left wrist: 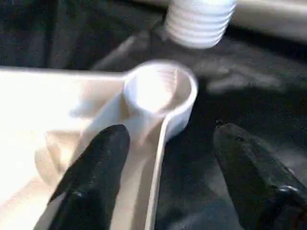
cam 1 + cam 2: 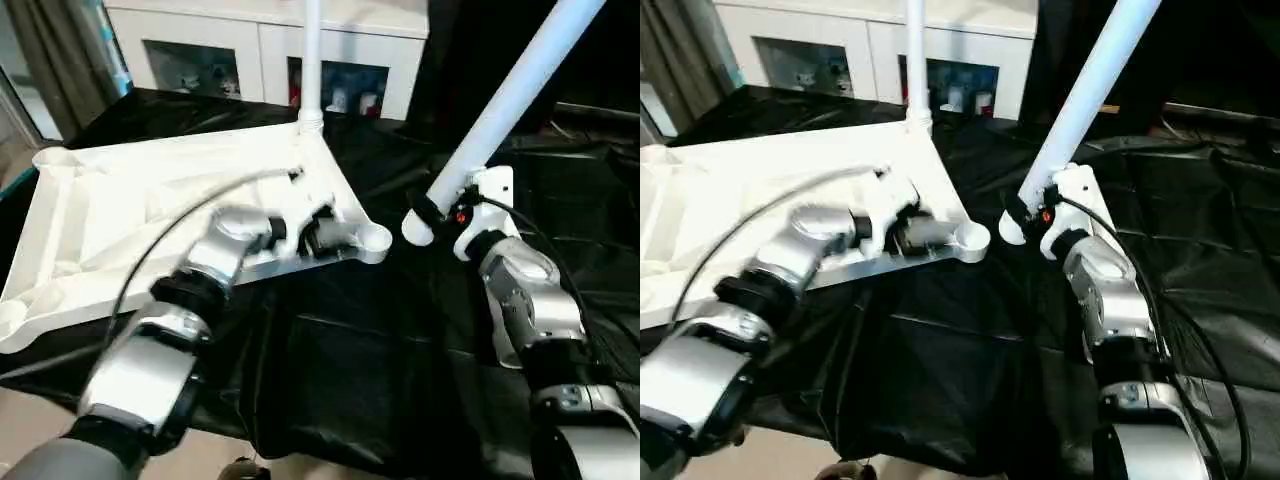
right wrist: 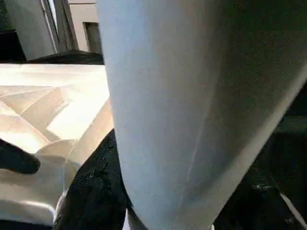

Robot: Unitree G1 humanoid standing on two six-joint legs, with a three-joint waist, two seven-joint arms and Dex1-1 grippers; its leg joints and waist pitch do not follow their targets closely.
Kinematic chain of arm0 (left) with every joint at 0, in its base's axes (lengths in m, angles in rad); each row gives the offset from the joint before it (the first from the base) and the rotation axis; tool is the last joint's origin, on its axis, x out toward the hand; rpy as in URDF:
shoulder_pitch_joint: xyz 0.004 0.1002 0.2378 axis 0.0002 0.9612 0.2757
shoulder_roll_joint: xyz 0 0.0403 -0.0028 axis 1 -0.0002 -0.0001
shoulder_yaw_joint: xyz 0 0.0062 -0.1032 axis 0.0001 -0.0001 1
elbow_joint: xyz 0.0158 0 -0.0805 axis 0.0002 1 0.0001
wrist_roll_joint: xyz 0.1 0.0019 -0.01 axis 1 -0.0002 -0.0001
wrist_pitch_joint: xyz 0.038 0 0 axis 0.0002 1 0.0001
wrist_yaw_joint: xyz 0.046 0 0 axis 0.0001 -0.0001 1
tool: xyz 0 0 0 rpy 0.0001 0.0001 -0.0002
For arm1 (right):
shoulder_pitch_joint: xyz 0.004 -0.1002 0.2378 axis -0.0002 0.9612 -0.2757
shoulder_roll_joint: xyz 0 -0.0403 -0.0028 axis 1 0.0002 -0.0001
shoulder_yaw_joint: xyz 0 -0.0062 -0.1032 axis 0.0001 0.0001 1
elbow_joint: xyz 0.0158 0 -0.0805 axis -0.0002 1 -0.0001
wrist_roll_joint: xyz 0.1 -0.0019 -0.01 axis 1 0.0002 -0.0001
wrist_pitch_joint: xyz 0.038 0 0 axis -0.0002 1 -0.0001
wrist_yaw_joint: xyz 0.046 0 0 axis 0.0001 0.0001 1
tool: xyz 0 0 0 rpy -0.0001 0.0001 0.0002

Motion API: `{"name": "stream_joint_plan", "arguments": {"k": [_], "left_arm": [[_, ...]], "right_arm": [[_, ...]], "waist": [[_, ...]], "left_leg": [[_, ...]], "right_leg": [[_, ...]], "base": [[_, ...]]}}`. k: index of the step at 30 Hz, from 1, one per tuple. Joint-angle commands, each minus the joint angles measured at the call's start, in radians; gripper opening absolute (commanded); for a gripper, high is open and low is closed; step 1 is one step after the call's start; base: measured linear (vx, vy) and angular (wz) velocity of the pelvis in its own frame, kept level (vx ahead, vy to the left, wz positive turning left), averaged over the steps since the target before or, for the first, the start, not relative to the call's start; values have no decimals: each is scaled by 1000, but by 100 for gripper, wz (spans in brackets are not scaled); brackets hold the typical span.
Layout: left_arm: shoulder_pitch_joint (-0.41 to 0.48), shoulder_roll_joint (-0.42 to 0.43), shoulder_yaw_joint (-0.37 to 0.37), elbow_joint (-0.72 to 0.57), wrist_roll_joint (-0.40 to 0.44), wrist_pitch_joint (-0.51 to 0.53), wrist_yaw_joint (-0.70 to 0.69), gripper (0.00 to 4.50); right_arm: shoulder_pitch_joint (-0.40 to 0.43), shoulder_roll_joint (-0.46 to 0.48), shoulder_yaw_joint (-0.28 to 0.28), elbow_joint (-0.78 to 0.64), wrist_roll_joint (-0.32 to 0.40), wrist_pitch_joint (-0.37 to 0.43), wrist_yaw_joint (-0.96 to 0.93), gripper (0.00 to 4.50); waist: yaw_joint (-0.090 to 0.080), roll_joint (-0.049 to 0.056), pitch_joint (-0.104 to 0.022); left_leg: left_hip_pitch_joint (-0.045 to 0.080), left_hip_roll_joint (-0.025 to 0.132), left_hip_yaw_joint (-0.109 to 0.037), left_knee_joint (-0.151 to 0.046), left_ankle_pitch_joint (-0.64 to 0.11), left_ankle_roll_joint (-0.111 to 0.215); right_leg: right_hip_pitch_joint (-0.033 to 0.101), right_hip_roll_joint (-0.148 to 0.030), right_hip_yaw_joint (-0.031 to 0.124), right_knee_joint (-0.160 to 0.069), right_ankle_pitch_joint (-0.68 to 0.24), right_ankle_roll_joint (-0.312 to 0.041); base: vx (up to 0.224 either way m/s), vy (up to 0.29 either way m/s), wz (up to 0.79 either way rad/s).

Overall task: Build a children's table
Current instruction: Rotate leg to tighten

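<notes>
The left tool (image 2: 300,236), fingers apart, straddled the rim of the upturned children's table (image 2: 120,215) beside its empty corner socket (image 2: 374,240) on the black-draped tabletop (image 2: 340,360). The right tool (image 2: 438,212) was clamped on a loose leg (image 2: 520,90), threaded end just beside that socket. Bracing the top and aligning the leg upright would likely ease threading. Farther back, a fitted leg (image 2: 311,60) stood upright.

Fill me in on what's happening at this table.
A robot is putting together a small white table. The tabletop lies upside down on the black cloth, with one leg already standing in a far corner. The left gripper sits at the near corner by an empty socket, one finger inside the rim and one outside. The right gripper holds a second leg tilted, its threaded end close beside that socket, not yet in.
</notes>
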Motion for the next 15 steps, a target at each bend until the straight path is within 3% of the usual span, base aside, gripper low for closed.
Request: {"name": "stream_joint_plan", "arguments": {"k": [1,5,9,15], "left_arm": [[-35,15,-2,50,26,-11,32,295],[-46,31,-8,91,46,-15,31,271],[-50,42,-5,113,49,-19,5,236],[-55,41,2,146,43,-36,-41,192]], "right_arm": [[18,0,8,-44,-7,11,-2,187],[31,7,14,-56,-4,12,0,187],[31,11,17,-55,-3,12,3,187],[26,13,23,-56,-4,15,4,187]], "waist": [[0,12,-87],[-2,10,-85],[-3,18,-86],[-2,18,-85]], "left_leg": [[26,5,-1,-51,-95,52],[23,5,-3,-52,-95,55],[24,7,-3,-52,-94,61],[26,8,-3,-53,-103,59]], "right_leg": [[72,-48,30,-61,230,-284],[74,-49,28,-63,210,-287],[71,-50,28,-62,207,-298],[70,-51,28,-62,208,-305]], "base": [[0,0,0],[0,0,0],[0,0,0],[0,0,0]]}}
